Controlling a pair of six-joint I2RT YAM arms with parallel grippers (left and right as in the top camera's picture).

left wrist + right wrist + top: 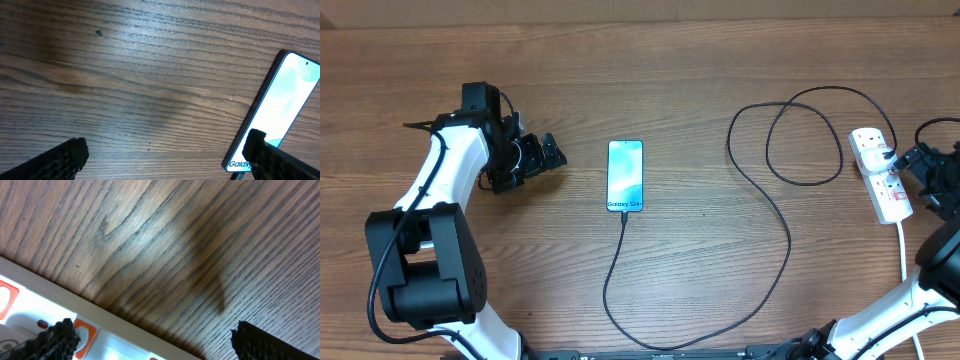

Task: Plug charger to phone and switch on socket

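Left gripper (165, 145) low near phone (625, 176)

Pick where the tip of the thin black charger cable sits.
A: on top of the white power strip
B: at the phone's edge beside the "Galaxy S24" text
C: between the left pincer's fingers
B: in the overhead view the charger cable runs straight up to the edge of the phone nearest that text and ends there.

White socket (116, 334) beneath parted fingers (54, 339)
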